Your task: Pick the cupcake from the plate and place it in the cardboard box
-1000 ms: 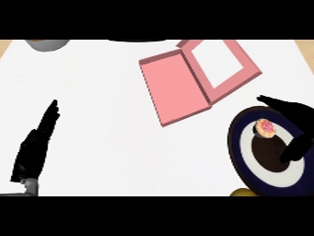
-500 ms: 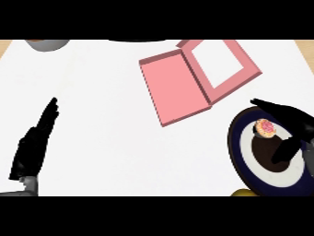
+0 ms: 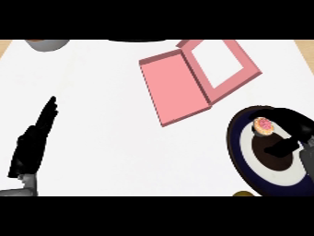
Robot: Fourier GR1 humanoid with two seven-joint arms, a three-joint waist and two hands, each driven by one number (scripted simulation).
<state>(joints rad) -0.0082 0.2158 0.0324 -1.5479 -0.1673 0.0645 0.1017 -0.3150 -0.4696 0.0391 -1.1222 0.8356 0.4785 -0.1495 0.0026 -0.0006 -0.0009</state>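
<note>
A grey bowl [image 3: 47,44] sat far beyond my left hand [image 3: 31,143], which rested flat with straight fingers near the counter's [image 3: 105,152] left edge. Nothing stood between my right hand [image 3: 292,131] and the open pink box [image 3: 196,78] up to its left. That hand reached toward the cupcake [image 3: 263,125] on the dark plate [image 3: 244,154]. Bare counter lay between my hands.
</note>
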